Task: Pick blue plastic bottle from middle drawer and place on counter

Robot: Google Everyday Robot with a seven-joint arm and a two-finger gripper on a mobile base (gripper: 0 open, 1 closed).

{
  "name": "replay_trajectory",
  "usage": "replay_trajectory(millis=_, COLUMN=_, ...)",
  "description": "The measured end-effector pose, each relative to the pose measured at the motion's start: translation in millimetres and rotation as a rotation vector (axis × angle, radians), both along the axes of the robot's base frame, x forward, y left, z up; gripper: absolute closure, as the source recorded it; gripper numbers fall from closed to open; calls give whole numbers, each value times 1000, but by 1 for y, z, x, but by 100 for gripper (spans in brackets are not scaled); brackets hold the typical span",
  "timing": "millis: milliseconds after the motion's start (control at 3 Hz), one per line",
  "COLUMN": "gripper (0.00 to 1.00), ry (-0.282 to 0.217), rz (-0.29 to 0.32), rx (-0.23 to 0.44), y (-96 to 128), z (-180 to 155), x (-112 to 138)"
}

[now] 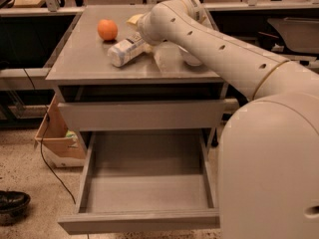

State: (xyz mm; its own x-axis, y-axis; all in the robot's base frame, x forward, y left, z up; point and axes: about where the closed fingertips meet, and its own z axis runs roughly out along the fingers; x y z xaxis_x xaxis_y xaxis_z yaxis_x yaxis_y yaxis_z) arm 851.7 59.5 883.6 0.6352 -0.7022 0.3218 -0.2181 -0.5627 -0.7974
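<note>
Blue plastic bottle point(125, 51) on its side on the counter point(79, 66), left of centre, one end aimed at the front left corner and the other tucked against the gripper point(143, 44). Gripper over the middle of the counter at the bottle's far end, under the bend of the white arm; it is open and has let go of the bottle. Just beyond the bottle, apart from it, an orange point(107, 29); behind the arm a scrap of yellow snack bag point(133, 19) and a white bowl point(189, 58) near the right edge. Bare metal along the front and left edges of the top. Below, upper drawer front point(142, 114) closed, middle drawer point(144, 193) pulled well out, floor and low side walls in full view. To the left on the ground, a cardboard box point(52, 133), a dark cable point(47, 158), a black shoe point(12, 205). White label with a dark band on the bottle; no lettering legible.
</note>
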Motion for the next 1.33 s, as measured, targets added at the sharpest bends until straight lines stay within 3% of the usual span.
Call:
replay_trajectory(millis=667, gripper=0, ry=-1, rz=-1, rx=2, y=-1, z=5, x=0)
replay_trajectory(millis=1333, gripper=0, ry=-93, rz=-85, rx=44, y=-56, z=75, x=-14)
